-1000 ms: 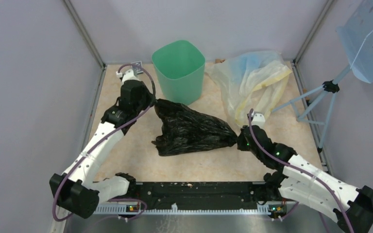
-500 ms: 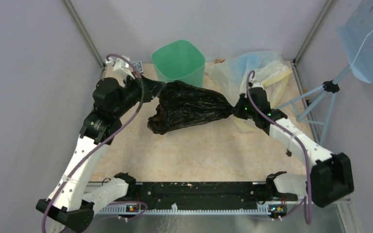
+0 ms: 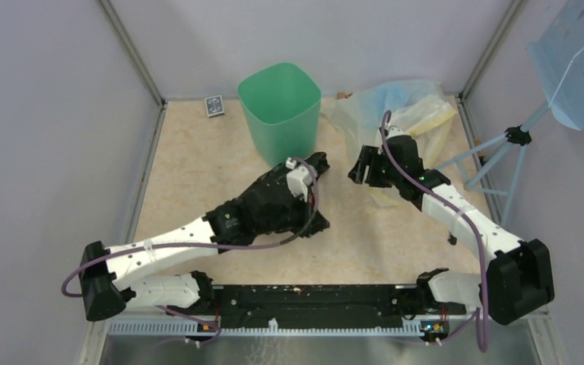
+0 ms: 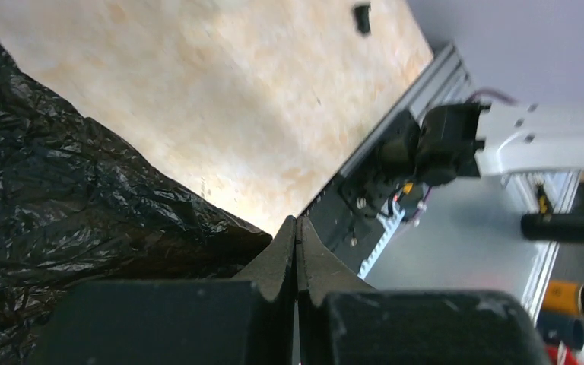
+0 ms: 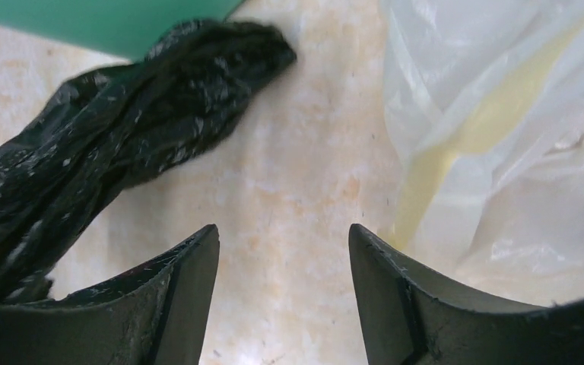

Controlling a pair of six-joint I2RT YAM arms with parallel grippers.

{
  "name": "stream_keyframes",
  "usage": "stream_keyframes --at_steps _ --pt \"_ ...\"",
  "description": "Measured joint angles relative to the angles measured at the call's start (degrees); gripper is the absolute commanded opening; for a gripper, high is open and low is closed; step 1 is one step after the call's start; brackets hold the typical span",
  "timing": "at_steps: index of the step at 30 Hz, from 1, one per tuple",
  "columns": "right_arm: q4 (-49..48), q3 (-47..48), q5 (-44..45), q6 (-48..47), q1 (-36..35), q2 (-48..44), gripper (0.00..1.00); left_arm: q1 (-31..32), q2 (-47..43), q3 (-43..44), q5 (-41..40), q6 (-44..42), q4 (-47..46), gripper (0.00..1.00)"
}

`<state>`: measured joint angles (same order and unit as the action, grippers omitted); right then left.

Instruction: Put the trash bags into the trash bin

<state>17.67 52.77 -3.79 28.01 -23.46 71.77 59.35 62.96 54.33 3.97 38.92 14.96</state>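
The black trash bag [image 3: 270,199] hangs crumpled from my left gripper over the table in front of the mint-green trash bin [image 3: 285,129]. My left arm reaches over it. My left gripper [image 4: 296,222] is shut, and the bag [image 4: 61,198] bunches right against its left finger. In the top view its fingers merge with the black plastic. My right gripper [image 3: 357,169] stands open just right of the bag, holding nothing. In the right wrist view, the gripper [image 5: 283,232] has bare table between its fingers. The bag's twisted end [image 5: 160,114] lies ahead to its left, below the bin [image 5: 122,23].
A pale translucent plastic heap [image 3: 395,122] lies right of the bin, close to my right gripper, and shows as a heap [image 5: 502,114] in the right wrist view. A light-blue perforated panel [image 3: 578,61] on a tripod stands at the far right. A small card [image 3: 214,105] lies back left.
My right gripper opened and let go of the bag's end. My left arm swung from the back left to the table's middle, and the bag came along with it.
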Motion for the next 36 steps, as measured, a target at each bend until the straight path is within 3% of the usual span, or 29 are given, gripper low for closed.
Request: stream_keyframes --at_steps 8,9,10,12,13,14,20,26,29,32,36 --pt "2.03 -7.61 -4.46 0.07 0.0 -6.49 0.68 16.94 12.92 -1.68 -7.54 -0.44 -7.78 0.0" --pt "2.08 -8.09 -5.31 0.09 0.0 -6.93 0.68 19.37 15.41 -1.29 -8.44 -0.68 -8.41 0.04" --pt "2.12 -8.28 -5.97 0.09 0.0 -7.23 0.69 21.99 18.4 -0.59 -9.22 -1.05 -8.83 0.17" --pt "2.03 -8.57 -7.1 0.11 0.0 -7.67 0.69 25.24 23.41 1.22 -9.44 -1.57 -8.83 0.72" --pt "1.84 -8.66 -7.48 0.09 0.0 -7.82 0.69 26.25 25.83 2.56 -9.49 -1.92 -8.46 0.89" --pt "1.55 -8.87 -7.87 0.09 0.0 -8.0 0.69 26.62 27.91 4.33 -9.94 -2.19 -7.34 0.97" --pt "1.7 -10.05 -9.25 -0.42 0.0 -8.81 0.64 26.4 26.64 9.33 -15.43 -3.87 -2.27 0.96" --pt "1.51 -10.62 -9.86 -1.29 -0.07 -9.16 0.55 21.11 16.59 11.1 -16.55 -4.17 3.65 0.67" --pt "0.87 -10.84 -9.6 -1.51 -0.59 -8.59 0.51 12.17 11.37 10.86 -16.0 -4.13 6.05 0.59" --pt "-0.68 -10.84 -9.33 -1.62 -1.4 -6.56 0.5 4.48 8.46 9.09 -16.74 -4.48 6.84 0.59" --pt "-2.69 -10.71 -8.35 -2.01 -3.3 -1.6 0.51 -2.01 9.11 6.58 -17.18 -5.73 8.7 0.73"
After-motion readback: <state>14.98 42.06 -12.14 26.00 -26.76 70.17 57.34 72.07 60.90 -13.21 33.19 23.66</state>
